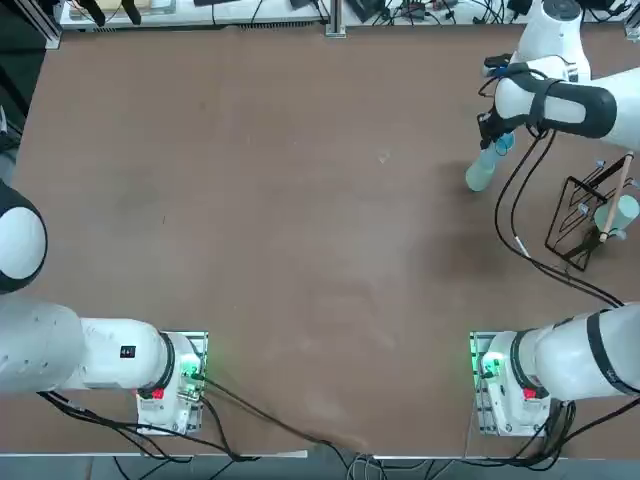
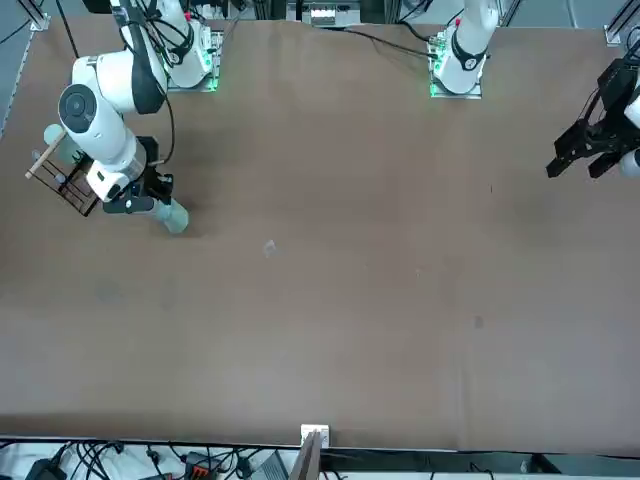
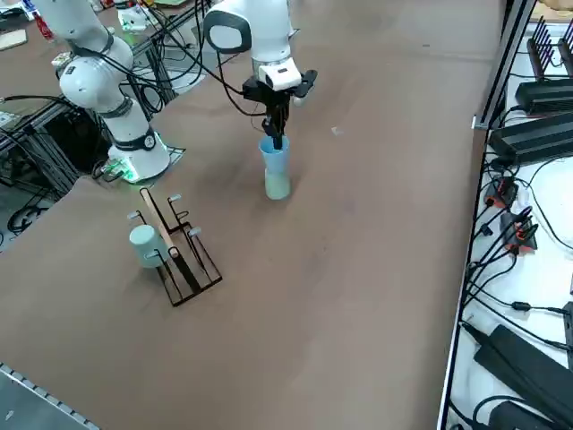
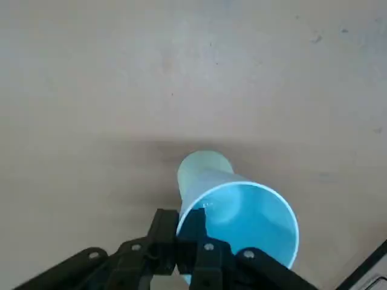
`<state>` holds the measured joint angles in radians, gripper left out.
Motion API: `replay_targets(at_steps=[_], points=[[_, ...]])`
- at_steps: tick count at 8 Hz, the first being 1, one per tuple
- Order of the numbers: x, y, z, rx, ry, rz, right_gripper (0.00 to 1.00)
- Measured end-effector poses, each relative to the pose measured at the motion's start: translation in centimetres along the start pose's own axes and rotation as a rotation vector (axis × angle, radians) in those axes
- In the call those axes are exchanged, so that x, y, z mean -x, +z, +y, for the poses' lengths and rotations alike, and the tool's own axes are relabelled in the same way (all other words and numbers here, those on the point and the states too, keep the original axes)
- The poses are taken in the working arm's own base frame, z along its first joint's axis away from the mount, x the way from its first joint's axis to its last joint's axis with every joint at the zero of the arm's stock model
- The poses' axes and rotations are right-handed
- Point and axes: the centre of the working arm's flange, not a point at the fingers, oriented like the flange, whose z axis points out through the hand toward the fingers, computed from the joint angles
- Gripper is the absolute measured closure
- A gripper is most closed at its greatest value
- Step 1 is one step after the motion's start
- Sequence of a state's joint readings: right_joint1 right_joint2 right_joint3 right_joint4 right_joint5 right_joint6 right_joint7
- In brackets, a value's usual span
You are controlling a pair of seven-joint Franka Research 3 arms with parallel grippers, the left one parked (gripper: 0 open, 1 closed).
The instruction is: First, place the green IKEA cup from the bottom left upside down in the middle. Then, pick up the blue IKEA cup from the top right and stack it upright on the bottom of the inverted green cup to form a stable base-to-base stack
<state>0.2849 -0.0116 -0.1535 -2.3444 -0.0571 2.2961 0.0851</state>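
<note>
The green cup (image 3: pixel 278 184) stands upside down on the brown table, far back on the right side in the top view (image 1: pixel 480 176). The blue cup (image 3: pixel 273 154) is upright directly on top of it, base to base as far as the side view shows. My right gripper (image 3: pixel 276 137) comes down from above and is shut on the blue cup's rim, one finger inside the mouth. In the wrist view the blue cup's open mouth (image 4: pixel 249 220) is nearest, and the green cup (image 4: pixel 201 166) shows below it. From the front, the green cup (image 2: pixel 175 217) peeks out under the gripper (image 2: pixel 150 196).
A black wire rack (image 1: pixel 583 222) carrying a pale cup (image 1: pixel 621 212) stands just right of the stack, close to the table's right edge, and shows in the side view (image 3: pixel 185 262) too. The right arm's cable (image 1: pixel 520 240) trails over the table between stack and rack.
</note>
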Motion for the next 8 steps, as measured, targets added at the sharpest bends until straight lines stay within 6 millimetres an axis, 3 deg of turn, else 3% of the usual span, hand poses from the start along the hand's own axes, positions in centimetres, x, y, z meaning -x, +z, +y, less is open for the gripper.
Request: replay_targets(at_steps=[8], points=[[0.43, 0.57, -0.33, 0.007, -0.007, -0.012, 0.93]])
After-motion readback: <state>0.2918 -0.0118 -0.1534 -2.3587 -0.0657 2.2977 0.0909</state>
